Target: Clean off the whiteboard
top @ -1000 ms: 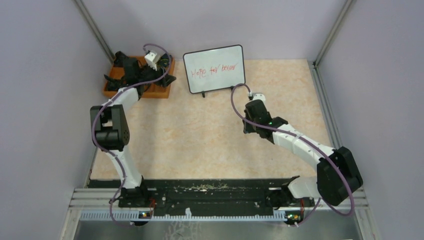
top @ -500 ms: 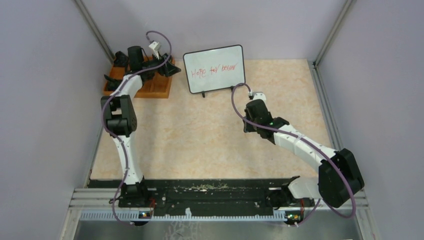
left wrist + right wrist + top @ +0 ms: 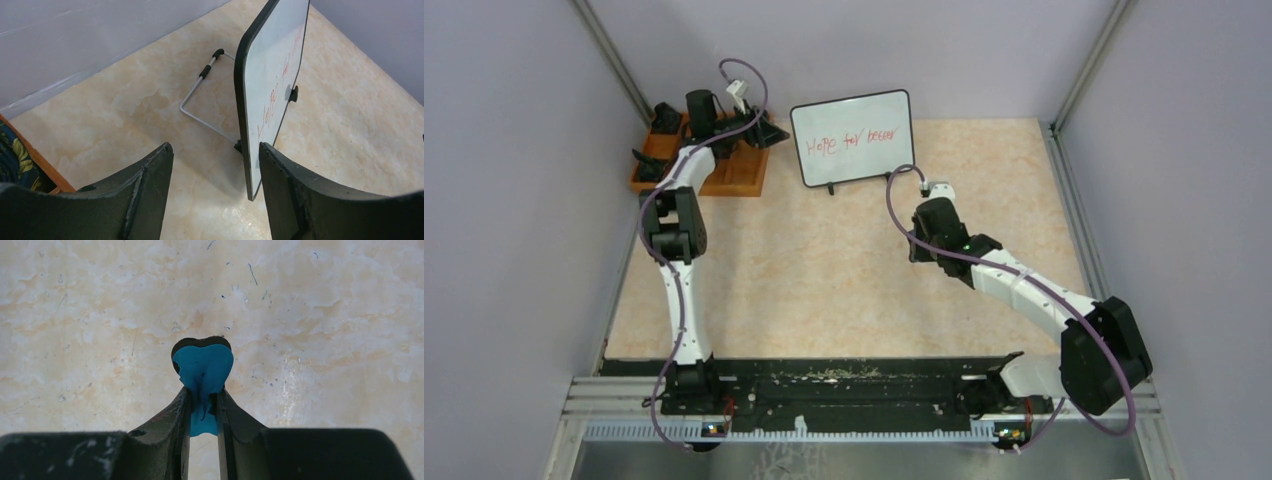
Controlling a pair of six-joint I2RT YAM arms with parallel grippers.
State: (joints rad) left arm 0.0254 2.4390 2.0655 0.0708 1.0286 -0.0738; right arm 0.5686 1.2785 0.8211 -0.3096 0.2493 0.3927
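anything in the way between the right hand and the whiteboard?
Nothing visible. The right hand, shut on a blue piece, hangs over bare table in front of the lower right corner of the whiteboard. The left hand is open off the board's left edge, outside that path.

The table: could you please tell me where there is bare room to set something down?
The broadest bare patch of the table lies between the left arm and right arm, in front of the whiteboard. Another lies right of the whiteboard, toward the right wall. The far left is crowded: the orange tray and the left hand sit close beside the whiteboard.
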